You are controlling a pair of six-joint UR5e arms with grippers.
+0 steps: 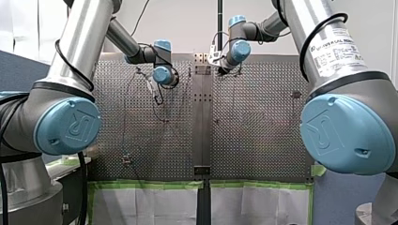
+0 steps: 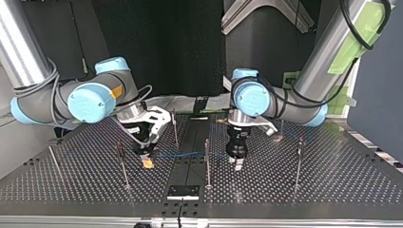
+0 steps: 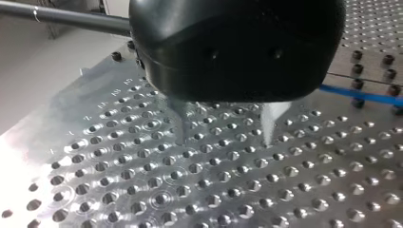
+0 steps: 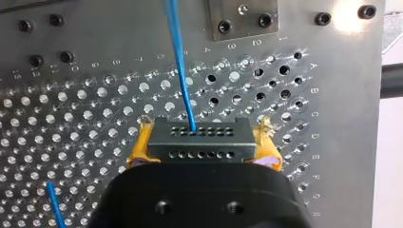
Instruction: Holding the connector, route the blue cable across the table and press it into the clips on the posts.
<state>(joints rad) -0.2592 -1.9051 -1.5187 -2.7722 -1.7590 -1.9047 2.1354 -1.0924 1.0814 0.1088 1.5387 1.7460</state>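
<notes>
- Small black plate [image 2: 183,191] bolted at the near edge of the perforated table [image 2: 332,185], seen from across the table, on its centre strip.
- Thin posts [image 2: 122,164], upright, in a near row. One of them, the middle post [image 2: 207,161], stands between the two grippers. Their clips are too small to make out.
- My right gripper [image 2: 148,159], low over the table beside the second near post from the left. Its yellow pads [image 4: 140,147] are clamped on either side of the connector [image 4: 198,145], a black block with rows of small holes.
- Blue cable [image 2: 185,154], leaving the connector's face and running over the centre strip toward the middle post. Contact with that post cannot be told.
- My left gripper [image 3: 225,135], black, just past the middle post. Its metal fingers [image 3: 272,118] are apart with nothing between them, tips close above the holes. The cable passes beside it.
- Farther post [image 2: 175,126], behind my right gripper.
</notes>
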